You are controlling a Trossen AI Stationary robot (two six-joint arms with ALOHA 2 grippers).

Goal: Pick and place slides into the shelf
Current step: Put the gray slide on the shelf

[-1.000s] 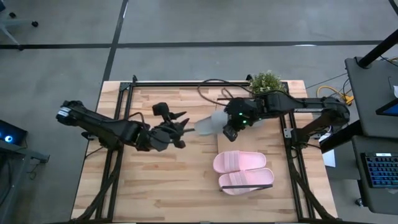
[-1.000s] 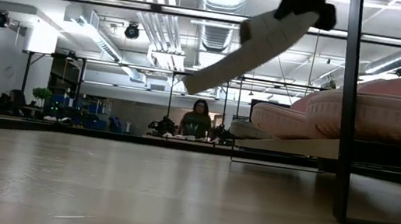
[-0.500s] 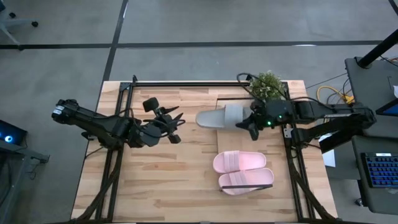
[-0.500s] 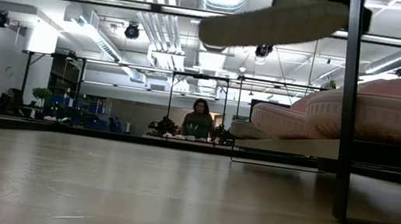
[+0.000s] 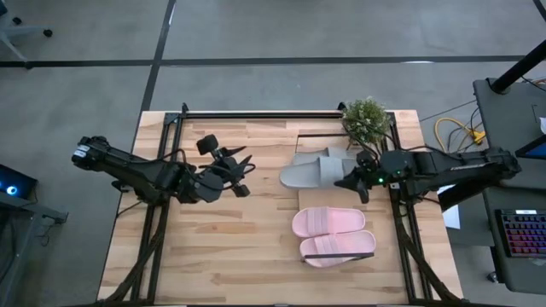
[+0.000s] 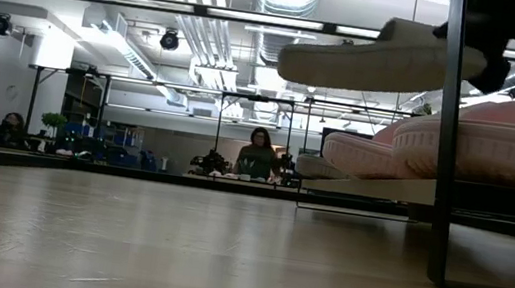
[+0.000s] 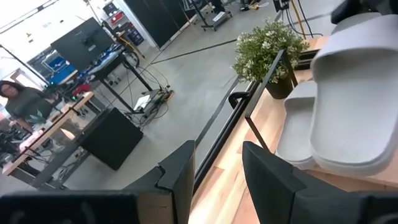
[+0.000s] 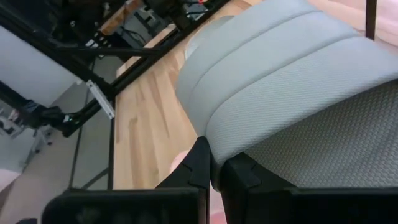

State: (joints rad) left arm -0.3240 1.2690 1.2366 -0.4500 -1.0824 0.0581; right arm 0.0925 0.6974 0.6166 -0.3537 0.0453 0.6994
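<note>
My right gripper (image 5: 351,178) is shut on a grey-green slide (image 5: 309,174) and holds it in the air over the shelf (image 5: 328,199), a light board in a black frame on the table's right half. The other grey-green slide (image 5: 338,155) lies sole-down on the shelf just behind it, partly covered by it. The pale pink pair (image 5: 333,235) lies side by side on the shelf's near part. My left gripper (image 5: 241,173) hovers open at mid-table, left of the shelf, pointing toward the held slide (image 7: 354,106). My right gripper pinches the grey-green slide between its two fingers (image 8: 200,163), by the edge of the ribbed strap (image 8: 267,62), on the slide's right-hand end. The fingers come level from the table's right. The slide is lifted clear, roughly level (image 6: 380,65), stretching out toward the left.
A small potted plant (image 5: 367,116) stands at the shelf's far right corner, close behind the right gripper. The shelf's black upright (image 6: 445,191) rises at its edge. Bare plank tabletop (image 5: 213,247) lies left of the shelf. People sit far off in the room (image 6: 256,154).
My right gripper has carried the grey-green slide toward the table's right and slightly toward its near edge. The slide first hung with its free end steeply down; now it lies level and a little lower. My left gripper has drawn back a little toward the left and stayed open.
</note>
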